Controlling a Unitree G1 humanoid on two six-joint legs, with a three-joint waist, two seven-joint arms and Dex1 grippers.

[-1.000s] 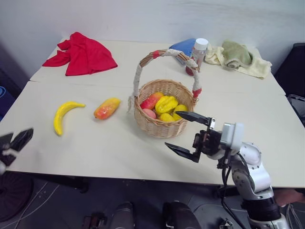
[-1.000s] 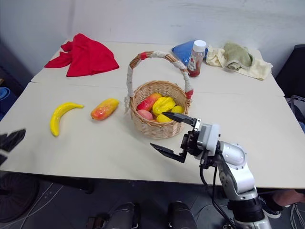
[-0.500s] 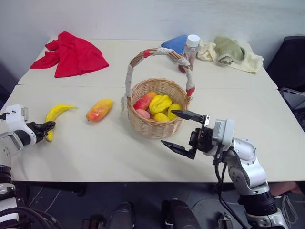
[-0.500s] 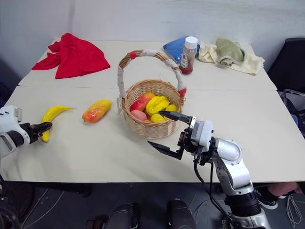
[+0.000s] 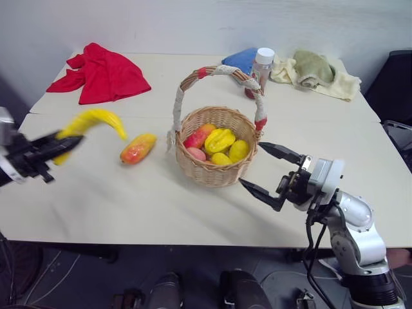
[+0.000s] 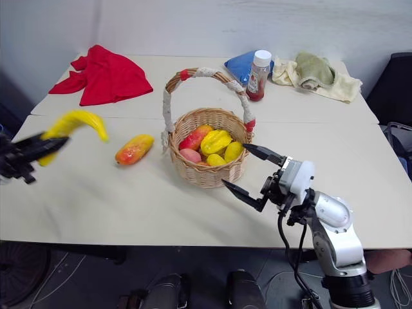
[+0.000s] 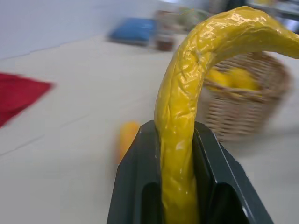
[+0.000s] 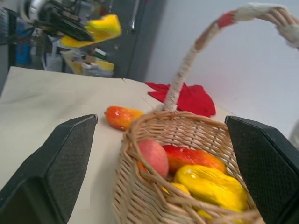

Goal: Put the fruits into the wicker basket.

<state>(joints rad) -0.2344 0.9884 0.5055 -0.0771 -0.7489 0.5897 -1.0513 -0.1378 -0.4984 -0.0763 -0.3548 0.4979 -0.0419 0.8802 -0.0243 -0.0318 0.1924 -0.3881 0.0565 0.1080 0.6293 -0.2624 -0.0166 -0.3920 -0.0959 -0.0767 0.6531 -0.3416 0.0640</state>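
My left gripper (image 5: 59,144) is shut on a curved yellow banana (image 5: 91,121) and holds it in the air over the table's left side; in the left wrist view the banana (image 7: 184,107) stands clamped between the black fingers (image 7: 135,172). An orange-red mango-like fruit (image 5: 137,149) lies on the table left of the wicker basket (image 5: 212,175). The basket has a tall arched handle (image 5: 222,69) and holds several small yellow and red fruits. My right gripper (image 5: 251,165) hangs wide open and empty just off the basket's right front side, pointing at it (image 8: 154,186).
A red cloth (image 5: 106,71) lies at the table's back left. At the back right stand a red sauce bottle (image 5: 260,69), a blue cloth (image 5: 241,59) and a pale towel (image 5: 315,74). A seam (image 5: 96,116) crosses the table (image 5: 129,206).
My left gripper came in from the left, shut on the banana and lifted it off the table. The open right gripper drifted a little to the right. The camera view shifted too.
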